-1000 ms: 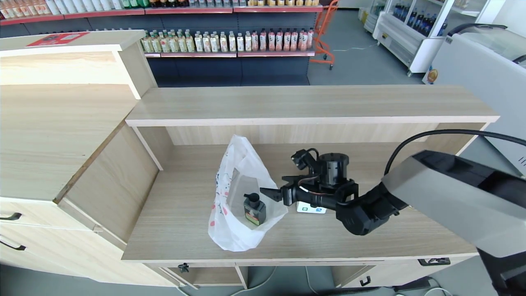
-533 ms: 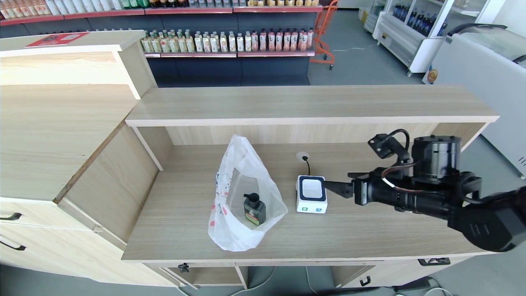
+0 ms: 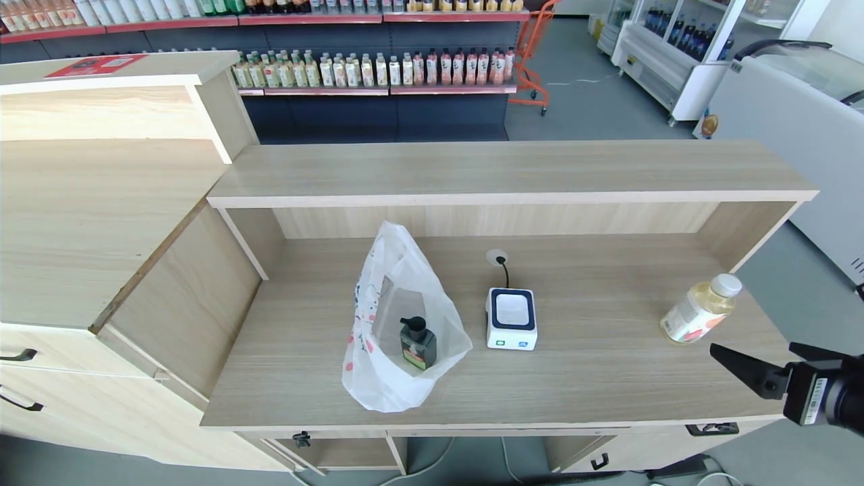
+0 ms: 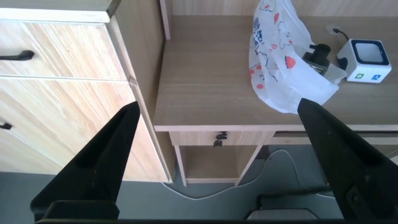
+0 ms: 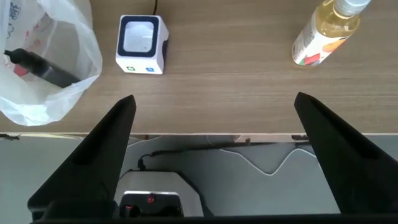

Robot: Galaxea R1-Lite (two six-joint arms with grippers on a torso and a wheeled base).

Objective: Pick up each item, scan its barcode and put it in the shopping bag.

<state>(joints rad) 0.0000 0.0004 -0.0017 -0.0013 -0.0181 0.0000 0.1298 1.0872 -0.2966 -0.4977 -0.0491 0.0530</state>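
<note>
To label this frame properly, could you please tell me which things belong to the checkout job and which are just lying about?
Job: shopping bag, pump bottle inside it, scanner, juice bottle on the counter, open right claw.
Lying about: shelved drinks, display fridge, orange trolley.

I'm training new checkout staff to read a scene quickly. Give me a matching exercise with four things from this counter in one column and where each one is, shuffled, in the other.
Things
1. dark pump bottle
2. scanner
3. yellow drink bottle
4. right gripper

Places
A. standing near the right end of the counter
B. inside the shopping bag
C. open, by the counter's front right edge
D. mid-counter, just right of the shopping bag

Pairs: 1-B, 2-D, 3-A, 4-C
</note>
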